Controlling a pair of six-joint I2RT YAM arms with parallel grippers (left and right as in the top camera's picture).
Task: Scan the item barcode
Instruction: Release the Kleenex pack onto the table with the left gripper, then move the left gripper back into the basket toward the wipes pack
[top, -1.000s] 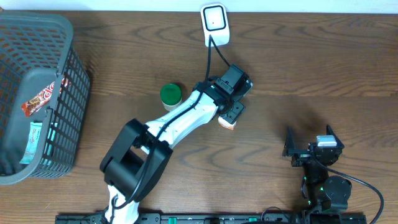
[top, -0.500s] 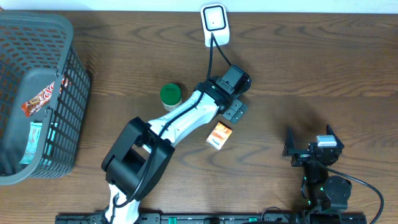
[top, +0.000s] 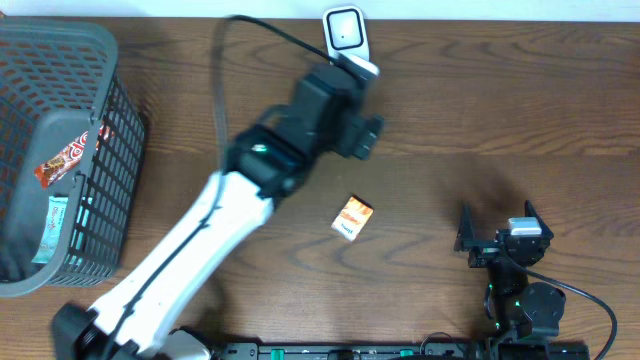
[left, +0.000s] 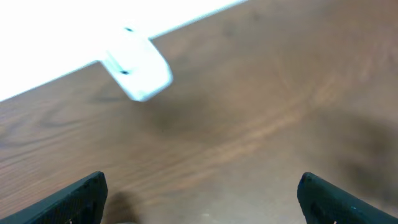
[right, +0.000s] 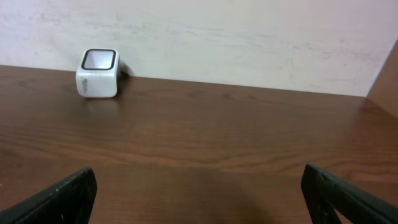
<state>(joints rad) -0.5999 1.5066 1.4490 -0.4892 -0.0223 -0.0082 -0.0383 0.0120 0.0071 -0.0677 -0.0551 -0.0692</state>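
The item, a small orange and white box, lies flat on the wooden table, with no gripper touching it. The white barcode scanner stands at the table's far edge; it shows blurred in the left wrist view and sharp in the right wrist view. My left gripper is raised high, just in front of the scanner and well back from the box. It is open and empty. My right gripper rests open and empty at the front right.
A grey mesh basket with a few packets inside stands at the left edge. The left arm stretches diagonally across the middle of the table and hides what is under it. A black cable arcs to the left gripper's wrist.
The left gripper opened and let go of the orange box, which dropped onto the table. The left arm then rose and swung back to the left, covering the green-lidded jar.
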